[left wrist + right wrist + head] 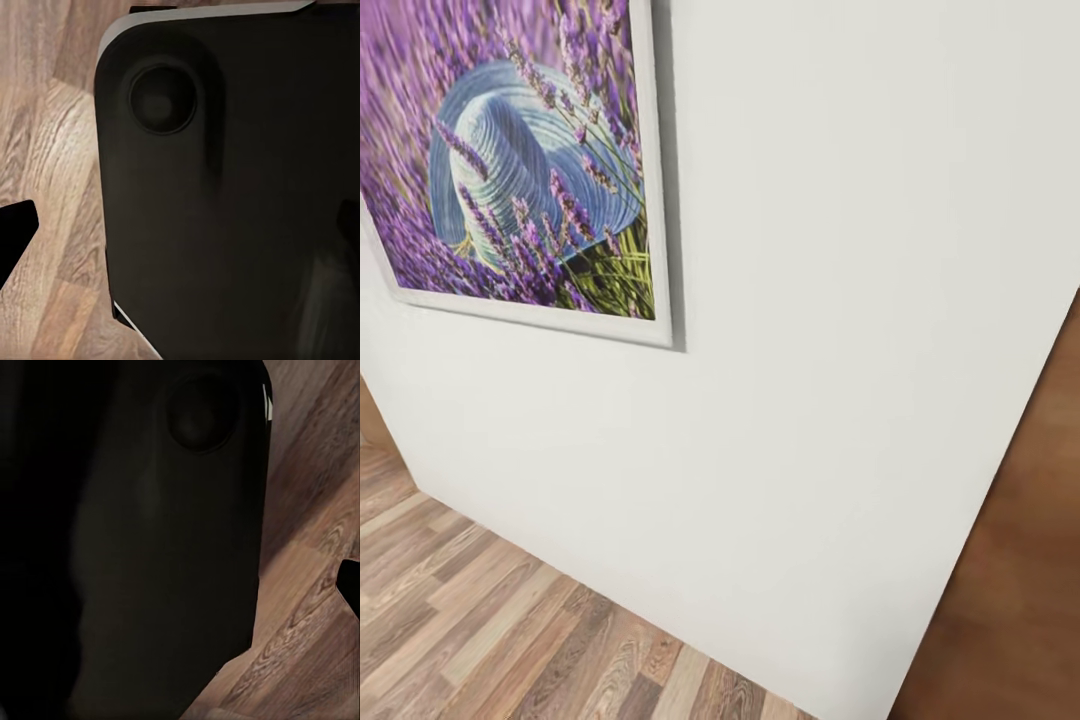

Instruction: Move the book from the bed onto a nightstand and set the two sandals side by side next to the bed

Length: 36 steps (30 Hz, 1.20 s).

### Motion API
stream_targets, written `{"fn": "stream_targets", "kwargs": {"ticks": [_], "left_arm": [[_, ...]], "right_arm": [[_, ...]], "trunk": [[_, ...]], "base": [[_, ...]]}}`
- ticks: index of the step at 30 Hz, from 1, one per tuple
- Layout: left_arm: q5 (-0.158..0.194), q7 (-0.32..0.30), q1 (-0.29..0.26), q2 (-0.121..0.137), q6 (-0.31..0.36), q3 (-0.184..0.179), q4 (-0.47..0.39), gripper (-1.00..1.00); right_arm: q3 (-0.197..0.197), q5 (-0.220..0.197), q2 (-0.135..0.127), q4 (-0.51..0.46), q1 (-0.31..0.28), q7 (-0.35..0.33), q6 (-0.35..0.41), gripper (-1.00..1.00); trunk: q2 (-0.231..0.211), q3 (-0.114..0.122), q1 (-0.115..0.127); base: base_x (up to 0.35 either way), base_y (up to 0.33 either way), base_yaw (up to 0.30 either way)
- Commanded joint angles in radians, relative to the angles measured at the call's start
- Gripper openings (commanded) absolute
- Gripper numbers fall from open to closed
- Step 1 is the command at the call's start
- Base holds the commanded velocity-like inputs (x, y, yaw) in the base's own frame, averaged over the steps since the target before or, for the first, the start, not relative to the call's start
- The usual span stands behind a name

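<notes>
I'm in transit: head camera faces a white wall with a lavender picture above plank floor. Book, sandals and bed aren't visible, so no bearing or nearer arm to call. Can't tell either hand's opening; wrist cameras show dark robot body.

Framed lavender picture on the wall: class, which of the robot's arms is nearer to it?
Probably left: the picture hangs at the head view's left. Both wrist views face the wood floor, below it.
</notes>
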State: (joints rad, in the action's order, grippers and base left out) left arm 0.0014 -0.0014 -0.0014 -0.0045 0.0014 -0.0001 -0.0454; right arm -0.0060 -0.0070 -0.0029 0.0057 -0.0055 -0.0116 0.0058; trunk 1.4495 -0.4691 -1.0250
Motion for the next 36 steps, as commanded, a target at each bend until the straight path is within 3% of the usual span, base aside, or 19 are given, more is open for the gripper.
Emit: {"fn": "stream_targets", "kwargs": {"ticks": [1, 36], "left_arm": [[0.000, 0.000, 0.000, 0.000, 0.000, 0.000, -0.001, 1.00], [0.000, 0.000, 0.000, -0.002, 0.001, -0.001, -0.001, 1.00]], "right_arm": [[0.001, -0.001, 0.000, 0.001, -0.001, -0.002, 0.001, 1.00], [-0.001, -0.001, 0.000, 0.001, -0.001, -0.004, 0.000, 1.00]], "trunk": [[0.000, -0.001, 0.000], [0.000, -0.001, 0.000]], "base": [[0.000, 0.000, 0.288], [0.000, 0.000, 0.289]]}}
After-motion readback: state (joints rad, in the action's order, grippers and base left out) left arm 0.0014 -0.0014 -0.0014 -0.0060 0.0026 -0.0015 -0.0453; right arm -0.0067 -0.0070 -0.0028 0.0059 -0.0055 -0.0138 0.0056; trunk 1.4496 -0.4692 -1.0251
